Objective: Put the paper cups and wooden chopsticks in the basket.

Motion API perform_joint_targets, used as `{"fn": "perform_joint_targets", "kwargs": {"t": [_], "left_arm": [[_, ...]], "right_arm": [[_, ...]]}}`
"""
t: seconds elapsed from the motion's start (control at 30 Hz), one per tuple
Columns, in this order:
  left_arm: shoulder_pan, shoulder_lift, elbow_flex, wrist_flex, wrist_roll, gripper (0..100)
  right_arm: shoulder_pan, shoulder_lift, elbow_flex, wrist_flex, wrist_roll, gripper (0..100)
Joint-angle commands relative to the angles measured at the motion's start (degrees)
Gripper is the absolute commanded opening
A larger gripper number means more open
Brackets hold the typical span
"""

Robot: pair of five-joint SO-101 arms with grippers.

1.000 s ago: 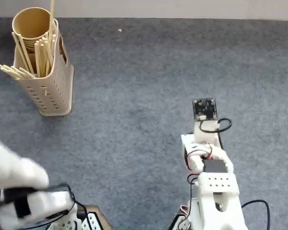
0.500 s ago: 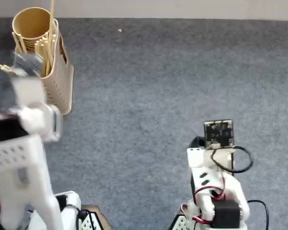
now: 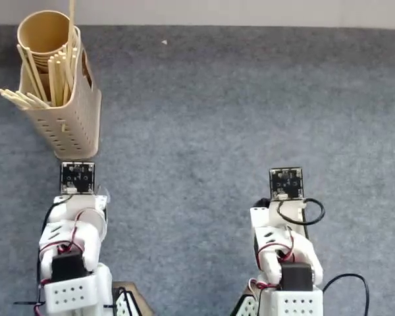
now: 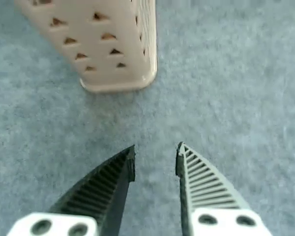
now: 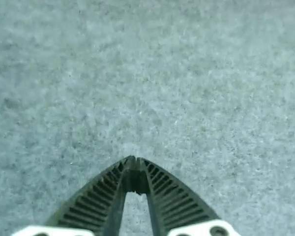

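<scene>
Basket (image 3: 71, 125) (cups (image 3: 45, 31), chopsticks (image 3: 58, 71) inside) stands just beyond left jaws, slightly parted; right jaws closed.

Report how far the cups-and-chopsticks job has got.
Done: a paper cup and many chopsticks stand in the basket. In hand: nothing; the left gripper is open and empty near the basket's foot, the right gripper shut on nothing above the carpet. Left: seemingly nothing, since every cup and chopstick visible is in the basket.
</scene>
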Motion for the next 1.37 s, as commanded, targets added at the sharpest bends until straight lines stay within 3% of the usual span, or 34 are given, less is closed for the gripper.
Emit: {"fn": "perform_joint_targets", "kwargs": {"t": [0.0,0.2,0.27,1.33], "left_arm": [[-0.2,-1.5,1.1,6.2,-0.3,17],[-0.1,-0.5,1.1,15.3,-0.3,17],[-0.1,-0.6,1.1,19.9,-0.3,17],[-0.1,-0.6,1.1,19.9,-0.3,17]], "right_arm": [[0.6,-0.4,9.0,-0.6,0.5,1.7],[0.6,-0.3,9.0,13.7,0.5,1.7],[0.5,-0.5,9.0,13.3,0.5,1.7],[0.5,-0.7,9.0,13.9,0.4,1.7]]}}
